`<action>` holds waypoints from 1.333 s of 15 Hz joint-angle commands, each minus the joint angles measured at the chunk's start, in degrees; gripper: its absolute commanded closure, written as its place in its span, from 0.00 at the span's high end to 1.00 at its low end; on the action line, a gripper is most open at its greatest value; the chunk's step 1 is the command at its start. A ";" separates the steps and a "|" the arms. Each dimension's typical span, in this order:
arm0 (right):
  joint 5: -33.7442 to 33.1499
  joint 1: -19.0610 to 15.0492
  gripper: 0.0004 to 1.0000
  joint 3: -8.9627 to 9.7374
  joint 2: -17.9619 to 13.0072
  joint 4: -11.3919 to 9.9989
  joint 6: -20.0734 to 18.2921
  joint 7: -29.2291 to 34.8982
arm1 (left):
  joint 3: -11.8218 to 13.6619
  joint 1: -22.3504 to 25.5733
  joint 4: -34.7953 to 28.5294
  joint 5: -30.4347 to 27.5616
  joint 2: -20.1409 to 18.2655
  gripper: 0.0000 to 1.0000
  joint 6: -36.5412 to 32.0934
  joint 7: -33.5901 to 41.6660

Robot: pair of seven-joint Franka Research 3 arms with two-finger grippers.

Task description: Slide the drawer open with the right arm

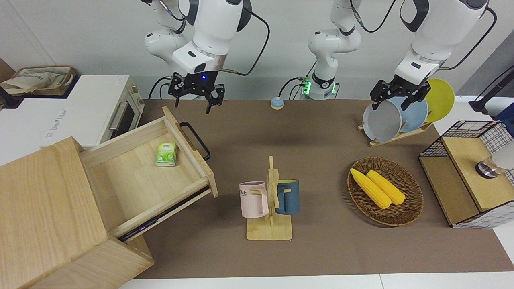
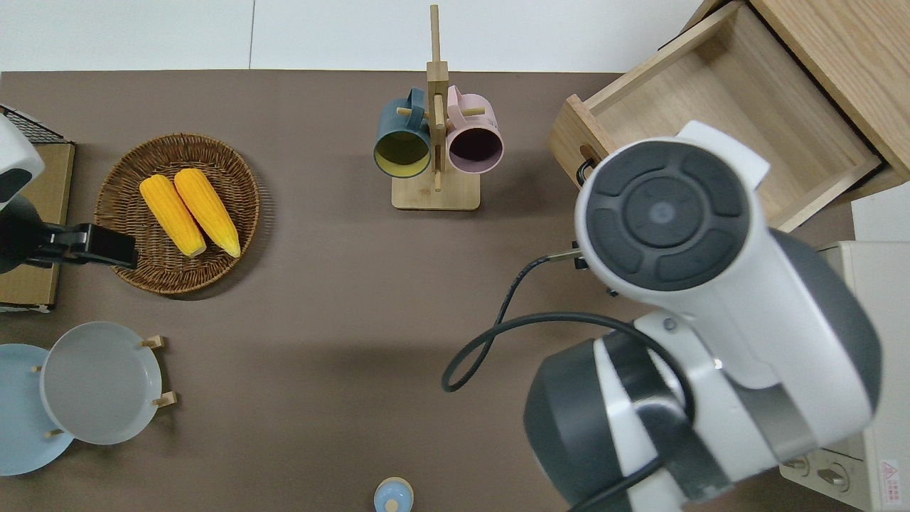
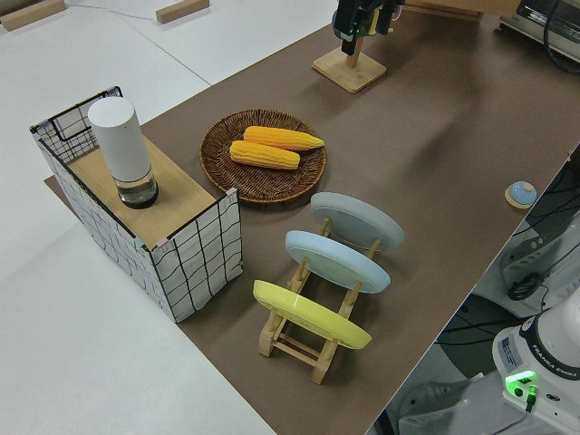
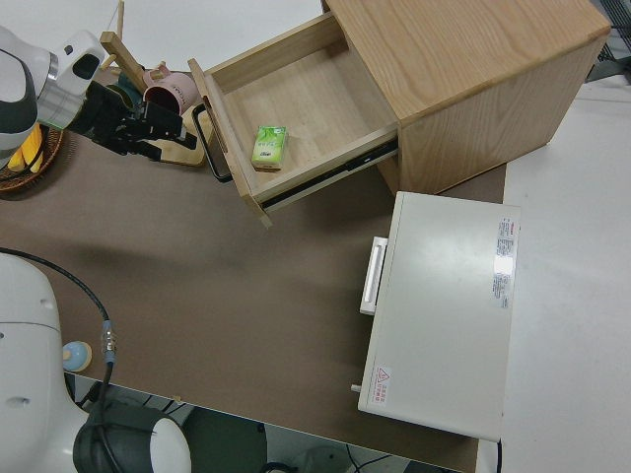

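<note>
At the right arm's end of the desk (image 1: 321,249), front view: the drawer (image 1: 152,176) is standing pulled well out of the wooden cabinet (image 1: 48,208), a green packet (image 1: 166,154) lying inside, black loop handle (image 1: 195,140) free; the right gripper (image 1: 196,98) is hanging with fingers spread, holding nothing, clear of the handle. Left arm is parked, its gripper (image 1: 392,101) also spread. Overhead: the right arm's wrist is hiding the handle and gripper. Right side view: gripper is sitting just off the handle, not touching.

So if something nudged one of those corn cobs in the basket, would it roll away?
Probably a little. The corn cobs are rounded and tapered, so one would likely roll in a curve. The wicker basket has a raised rim that should stop it. They lie touching, so pushing one would likely shift both.
</note>
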 commanded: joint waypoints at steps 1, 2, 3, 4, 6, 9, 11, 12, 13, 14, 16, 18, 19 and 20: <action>8.45 -5.91 0.98 0.82 -3.38 -1.86 3.19 -4.52 | 0.02 -0.39 0.58 1.02 -0.16 0.99 -1.03 -0.60; 11.52 -8.36 0.98 0.82 -4.26 -2.83 3.63 -5.67 | 0.02 -0.39 0.58 1.02 -0.25 0.99 -1.03 -0.60; 14.07 -10.04 0.98 0.82 -4.88 -3.62 4.33 -6.37 | 0.02 -0.39 0.49 1.02 -0.25 0.99 -1.03 -0.60; 16.10 -11.71 0.98 0.82 -5.67 -5.02 4.95 -7.16 | 0.02 -0.39 0.58 1.02 -0.25 0.99 -1.03 -0.60; 18.75 -14.79 0.98 0.82 -6.02 -5.65 5.30 -10.06 | 0.02 -0.39 0.58 1.02 -0.25 0.99 -1.03 -0.60; 21.21 -17.69 0.98 0.82 -5.94 -6.00 5.30 -11.48 | 0.02 -0.39 0.58 1.02 -0.25 0.99 -1.03 -0.60; 22.80 -19.45 0.99 0.82 -5.59 -6.09 5.30 -12.87 | 0.02 -0.39 0.58 1.02 -0.25 0.99 -1.03 -0.60; 23.06 -20.07 0.98 0.82 -5.41 -6.09 5.30 -14.71 | 0.02 -0.39 0.58 1.02 -0.25 0.99 -1.03 -0.60; 23.06 -20.51 0.99 0.82 -5.32 -6.26 5.30 -16.21 | 0.02 -0.39 0.58 1.02 -0.25 0.99 -1.03 -0.60; 22.98 -21.29 0.99 0.82 -5.23 -6.70 5.39 -17.27 | 0.02 -0.39 0.58 1.02 -0.25 0.99 -1.03 -0.60; 22.28 -22.27 0.99 0.82 -4.88 -6.88 5.57 -19.12 | 0.02 -0.39 0.49 1.02 -0.25 0.99 -1.03 -0.60; 20.01 -23.58 0.99 0.91 -4.27 -6.88 5.66 -20.44 | 0.02 -0.39 0.58 1.02 -0.25 0.99 -1.03 -0.60; 17.55 -23.59 0.99 0.91 -4.09 -6.88 5.66 -21.23 | 0.02 -0.39 0.58 1.02 -0.25 0.99 -1.03 -0.60; 16.57 -23.50 0.99 0.91 -3.83 -6.88 5.66 -21.15 | 0.02 -0.39 0.58 1.02 -0.25 0.99 -1.03 -0.60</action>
